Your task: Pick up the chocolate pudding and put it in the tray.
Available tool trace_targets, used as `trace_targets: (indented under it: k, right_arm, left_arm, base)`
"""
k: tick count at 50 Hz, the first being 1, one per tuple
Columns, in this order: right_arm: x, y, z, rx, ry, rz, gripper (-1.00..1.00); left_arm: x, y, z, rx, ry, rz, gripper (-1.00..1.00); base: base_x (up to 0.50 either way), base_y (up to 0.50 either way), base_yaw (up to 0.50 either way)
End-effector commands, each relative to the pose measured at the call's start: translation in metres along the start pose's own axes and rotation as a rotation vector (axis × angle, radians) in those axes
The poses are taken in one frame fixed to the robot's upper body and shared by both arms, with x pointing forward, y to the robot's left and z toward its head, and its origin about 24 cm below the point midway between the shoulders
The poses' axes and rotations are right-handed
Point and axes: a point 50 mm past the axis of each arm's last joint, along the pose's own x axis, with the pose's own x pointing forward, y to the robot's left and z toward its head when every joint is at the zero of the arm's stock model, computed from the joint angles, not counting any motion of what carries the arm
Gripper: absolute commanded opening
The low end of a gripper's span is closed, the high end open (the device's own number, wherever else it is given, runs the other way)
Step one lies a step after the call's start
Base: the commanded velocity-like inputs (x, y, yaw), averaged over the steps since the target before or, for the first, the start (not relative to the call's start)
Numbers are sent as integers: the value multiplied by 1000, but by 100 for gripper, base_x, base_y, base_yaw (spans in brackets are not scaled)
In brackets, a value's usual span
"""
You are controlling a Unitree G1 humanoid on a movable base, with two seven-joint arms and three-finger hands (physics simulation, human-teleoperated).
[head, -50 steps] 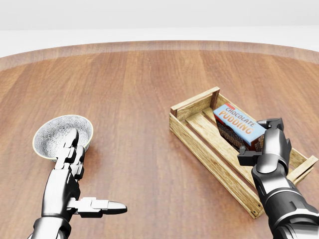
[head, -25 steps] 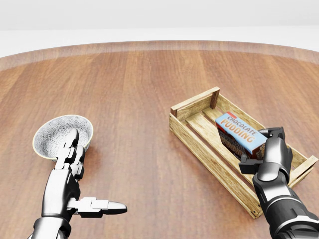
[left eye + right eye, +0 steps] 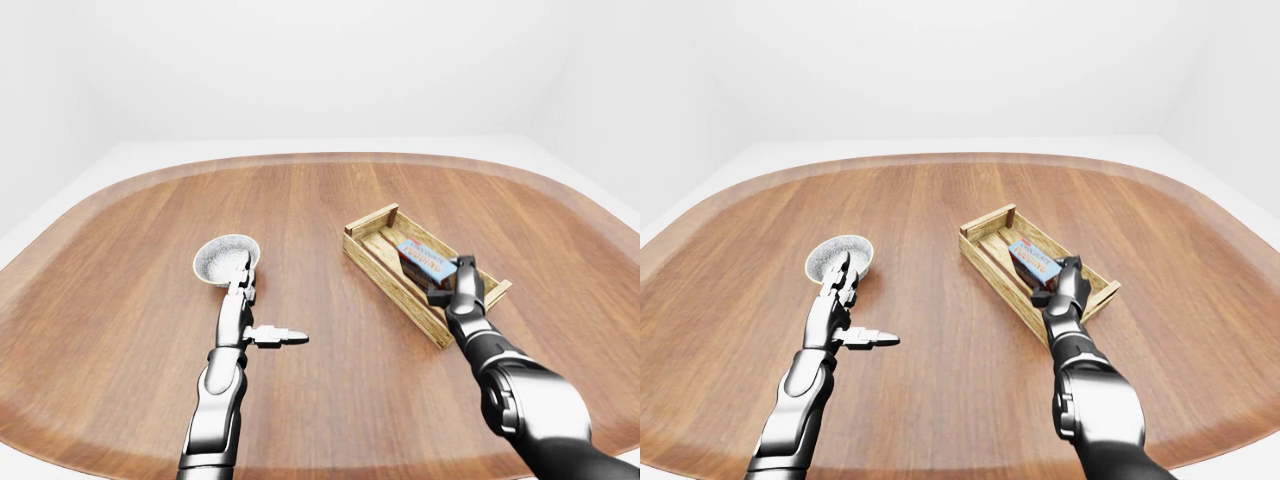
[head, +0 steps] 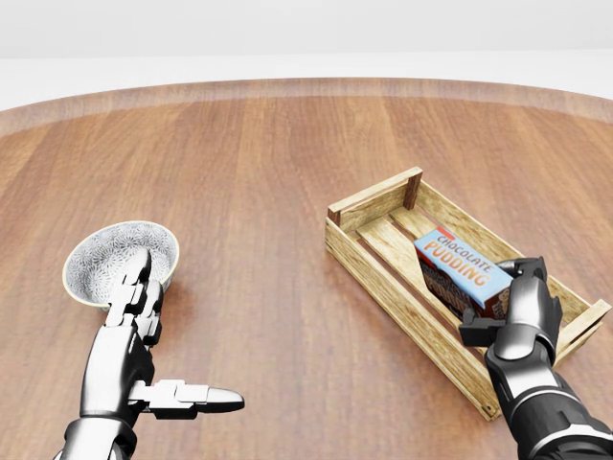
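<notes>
Blue-topped, the chocolate pudding box (image 4: 462, 270) has sunk lower into the slatted wooden tray (image 4: 383, 282) than half a second ago in the head view, its long axis running from upper left to lower right along the tray; the right hand (image 4: 517, 309) has slipped lower, fingers spread about the box's near end; the left hand (image 4: 144, 331) lies splayed beside the grey patterned bowl (image 4: 107, 257); in the left-eye view the round wooden table (image 3: 300, 200) spreads wide.
</notes>
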Motion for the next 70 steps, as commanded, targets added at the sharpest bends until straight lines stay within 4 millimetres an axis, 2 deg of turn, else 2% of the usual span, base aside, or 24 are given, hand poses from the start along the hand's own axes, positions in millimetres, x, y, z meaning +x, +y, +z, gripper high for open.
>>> trace_targets:
  k: [1,41,43,44,45,63,70]
  right_arm:
    - [0,-1,-1,17,1,-24,-100]
    - [0,-2,-1,20,2,-28,-100]
    - [0,-1,-1,22,3,-24,-66]
    - [0,-1,-1,23,4,-21,6]
    - [0,-1,-2,29,7,-17,100]
    - [0,-1,-1,32,6,-14,100]
    - [4,-8,9,26,-24,-39,100]
  left_arm:
    - [0,0,0,-2,-2,-10,100]
    - [0,0,0,-2,-3,-10,100]
    - [0,0,0,-2,-3,-10,100]
    - [0,0,0,-2,-2,-10,100]
    - [0,0,0,-2,-3,-10,100]
    - [0,0,0,-2,-3,-10,100]
    - [0,0,0,-2,-2,-10,100]
  base:
    - [0,0,0]
    - [0,0,0]
    - [0,0,0]
    - [0,0,0]
    - [0,0,0]
    - [0,0,0]
    - [0,0,0]
